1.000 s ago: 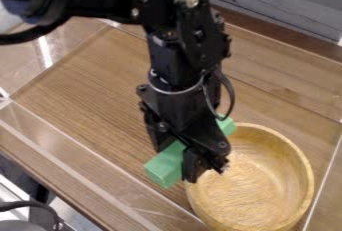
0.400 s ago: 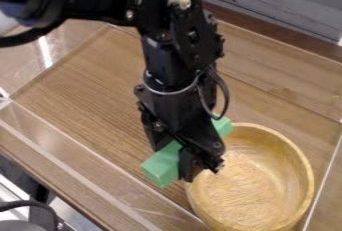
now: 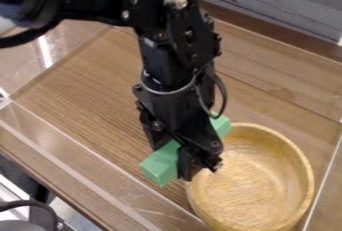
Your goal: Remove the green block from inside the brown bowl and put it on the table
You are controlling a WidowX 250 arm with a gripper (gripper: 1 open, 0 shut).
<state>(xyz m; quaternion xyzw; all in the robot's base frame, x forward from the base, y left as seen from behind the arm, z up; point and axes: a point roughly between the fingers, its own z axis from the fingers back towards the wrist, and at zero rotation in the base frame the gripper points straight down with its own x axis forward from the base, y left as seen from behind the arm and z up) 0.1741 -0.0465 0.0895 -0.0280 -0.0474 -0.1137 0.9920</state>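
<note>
Gripper [image 3: 198, 157] points straight down, jaws closed on the green block [image 3: 166, 164], one black arm above it. One green block is present: it runs diagonally behind the fingers, one end showing at lower left, the other at upper right by the bowl's rim. Whether the lower-left end rests on the table or hangs just above it cannot be told. The block lies outside the bowl, just beside its left rim. One brown bowl [image 3: 287, 157] sits at lower right, its visible interior holding nothing; the gripper's fingers overlap its left edge in view. One table [image 3: 87, 85] of wood grain carries both. Clear low walls [image 3: 27, 125] edge the near and left sides.
</note>
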